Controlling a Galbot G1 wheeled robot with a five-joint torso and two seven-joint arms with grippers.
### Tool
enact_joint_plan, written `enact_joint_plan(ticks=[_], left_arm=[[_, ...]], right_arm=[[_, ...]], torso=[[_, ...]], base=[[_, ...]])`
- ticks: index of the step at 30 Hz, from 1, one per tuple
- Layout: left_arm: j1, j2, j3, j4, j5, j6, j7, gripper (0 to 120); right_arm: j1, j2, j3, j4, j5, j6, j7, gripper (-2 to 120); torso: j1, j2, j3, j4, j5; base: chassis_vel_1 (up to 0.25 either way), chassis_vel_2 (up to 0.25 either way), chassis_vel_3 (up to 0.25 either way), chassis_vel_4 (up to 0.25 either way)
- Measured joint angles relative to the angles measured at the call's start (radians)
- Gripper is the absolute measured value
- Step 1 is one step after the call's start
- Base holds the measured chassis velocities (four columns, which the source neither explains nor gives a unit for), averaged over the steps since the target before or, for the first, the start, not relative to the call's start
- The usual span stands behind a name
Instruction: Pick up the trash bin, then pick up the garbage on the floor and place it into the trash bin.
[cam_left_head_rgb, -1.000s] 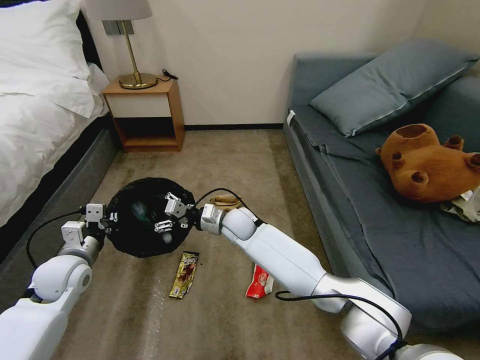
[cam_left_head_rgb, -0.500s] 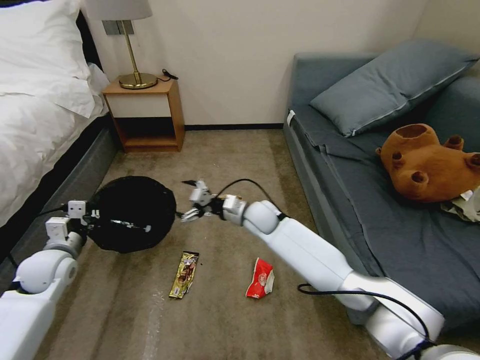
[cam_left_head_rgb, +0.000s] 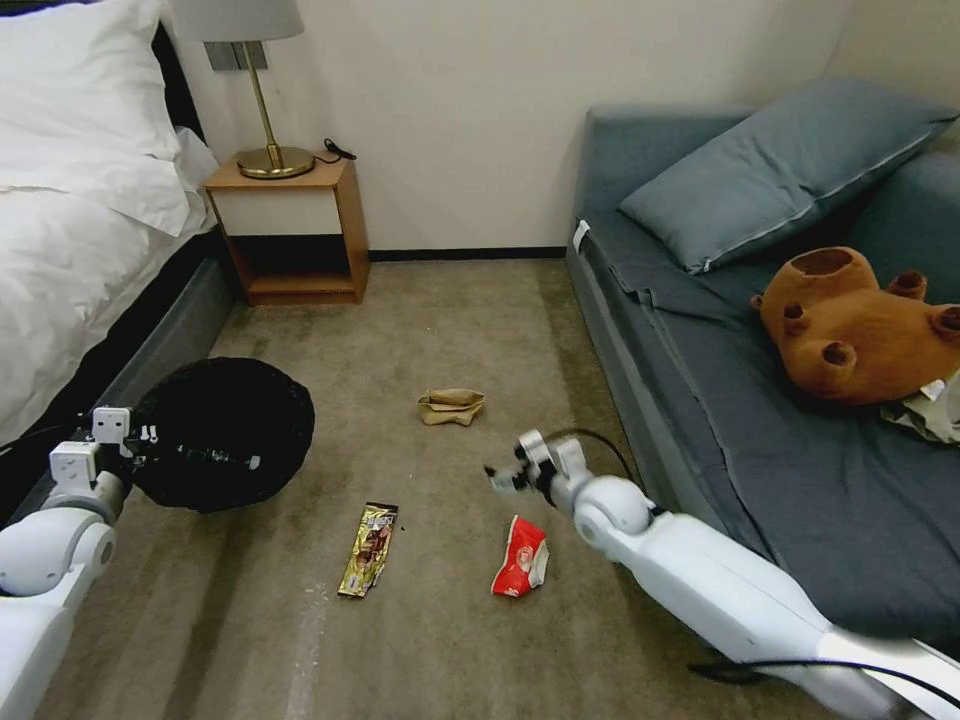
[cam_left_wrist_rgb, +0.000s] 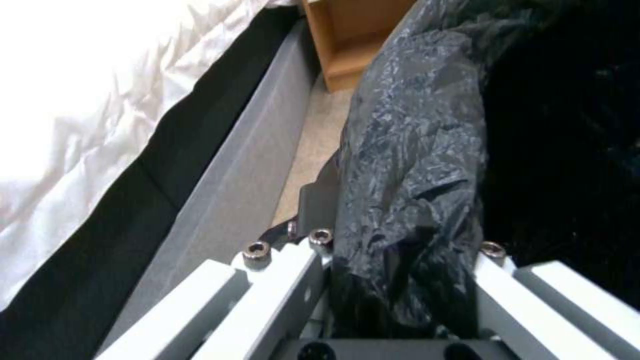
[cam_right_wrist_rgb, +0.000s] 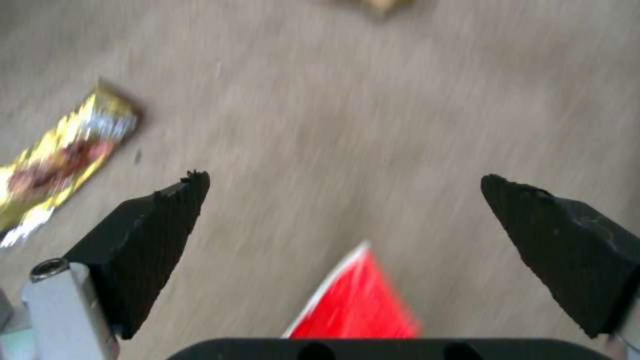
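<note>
Left pincer (cam_left_wrist_rgb: 400, 280): my fingers are closed on the black liner at the rim of the trash bin (cam_left_head_rgb: 225, 430); the plastic bunches between them in the left wrist view. In the head view this pincer (cam_left_head_rgb: 130, 445) sits at the bin's side nearest the bed (cam_left_head_rgb: 70, 230).

Trash bin: held off the carpet (cam_left_head_rgb: 430, 330), tilted, near the grey bed base and in front of the nightstand (cam_left_head_rgb: 290, 230). Interior reads as black liner only; I cannot tell its contents.

Right pincer (cam_right_wrist_rgb: 340, 200): fingers spread wide, nothing between them. In the head view it (cam_left_head_rgb: 505, 478) hovers above the carpet, beside the sofa's front edge, just above the red-and-white snack packet (cam_left_head_rgb: 520, 560).

Snack packet: flat on the carpet, near the sofa (cam_left_head_rgb: 800, 480). In the right wrist view its red corner (cam_right_wrist_rgb: 363, 300) lies below and between my open fingertips, not touching them.

Candy wrapper (cam_left_head_rgb: 368, 548): gold-brown, flat on the carpet, between bin and snack packet, apart from both. Also seen off to one side in the right wrist view (cam_right_wrist_rgb: 63, 160).

Paper bag (cam_left_head_rgb: 452, 405): tan, crumpled, on the carpet mid-floor, beyond the right pincer toward the wall.

Sofa: carries a grey pillow (cam_left_head_rgb: 780, 170) and a brown plush bear (cam_left_head_rgb: 860, 330).

Nightstand: carries a brass lamp (cam_left_head_rgb: 265, 100).
</note>
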Motion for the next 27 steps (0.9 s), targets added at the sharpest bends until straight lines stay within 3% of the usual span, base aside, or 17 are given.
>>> enact_joint_plan(ticks=[10, 20, 27], left_arm=[[0.005, -0.003, 0.006, 0.022, 0.018, -0.012, 0.015, 3], [0.019, -0.018, 0.006, 0.032, 0.029, -0.025, 0.025, 3], [0.029, -0.033, 0.008, 0.025, 0.035, -0.027, 0.027, 3]], right_arm=[[-0.163, 0.025, 0.044, 0.016, 0.006, -0.053, 0.04, 100], [-0.212, 0.052, 0.098, -0.037, -0.083, -0.025, 0.001, 100], [-0.208, 0.132, 0.129, -0.128, -0.147, -0.004, -0.044, 100]], torso=[[0.0, 0.0, 0.0, 0.0, 0.0], [0.0, 0.0, 0.0, 0.0001, -0.0002], [0.0, 0.0, 0.0, -0.0001, -0.0002]], base=[[0.0, 0.0, 0.0, 0.0], [0.0, 0.0, 0.0, 0.0], [0.0, 0.0, 0.0, 0.0]])
